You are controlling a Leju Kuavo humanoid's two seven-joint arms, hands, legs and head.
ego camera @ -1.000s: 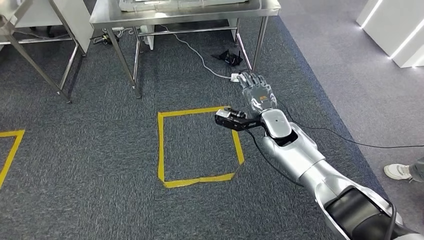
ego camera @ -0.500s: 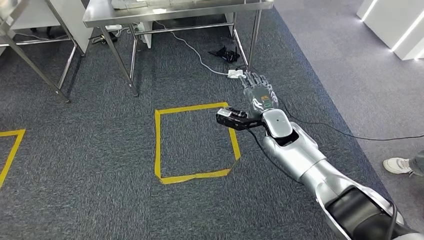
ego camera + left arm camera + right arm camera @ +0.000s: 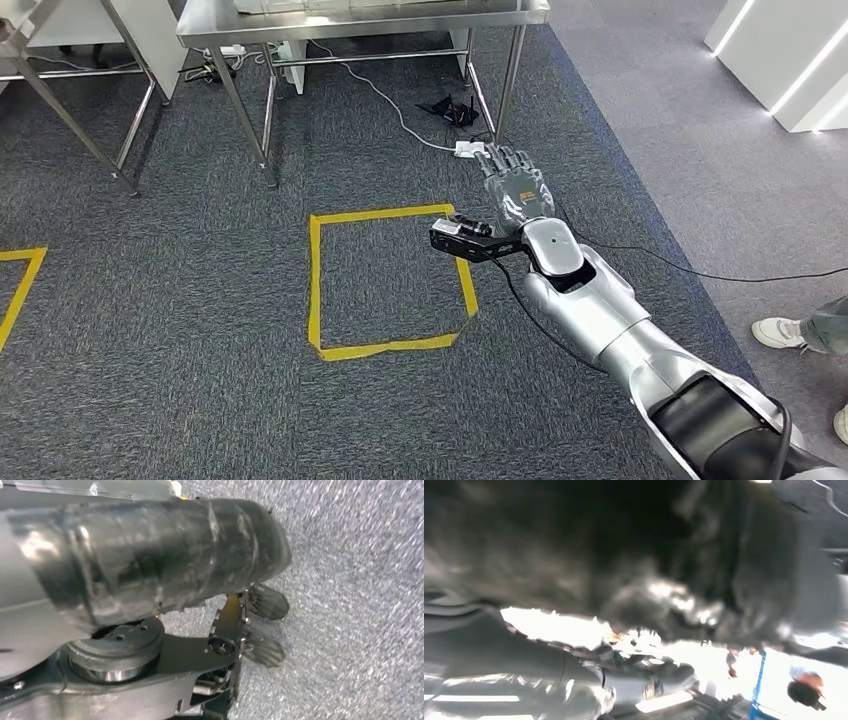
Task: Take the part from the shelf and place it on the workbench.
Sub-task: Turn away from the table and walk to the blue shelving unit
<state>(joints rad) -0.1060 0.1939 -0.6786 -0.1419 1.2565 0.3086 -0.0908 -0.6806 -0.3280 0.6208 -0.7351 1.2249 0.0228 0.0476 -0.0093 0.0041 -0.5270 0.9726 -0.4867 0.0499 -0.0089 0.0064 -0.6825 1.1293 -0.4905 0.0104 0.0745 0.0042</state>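
My right arm reaches forward over the carpet, and my right hand (image 3: 512, 183) is seen from its back with the fingers stretched out toward the steel workbench (image 3: 360, 20). What lies under its palm is hidden, and the right wrist view is a dark blur. No part is visible anywhere. In the left wrist view my left hand (image 3: 250, 625) hangs over the grey carpet, with two dark fingertips (image 3: 268, 604) apart and nothing between them.
A yellow tape square (image 3: 390, 282) marks the carpet in front of me, and another yellow corner (image 3: 15, 290) lies at the left. A second metal table (image 3: 60, 90) stands at the back left. Cables and a power strip (image 3: 468, 148) lie by the workbench leg. A person's shoe (image 3: 778, 331) is at the right.
The whole picture has shifted a little, so the camera has moved. My right arm keeps the same pose. The person's shoe at the right has shifted.
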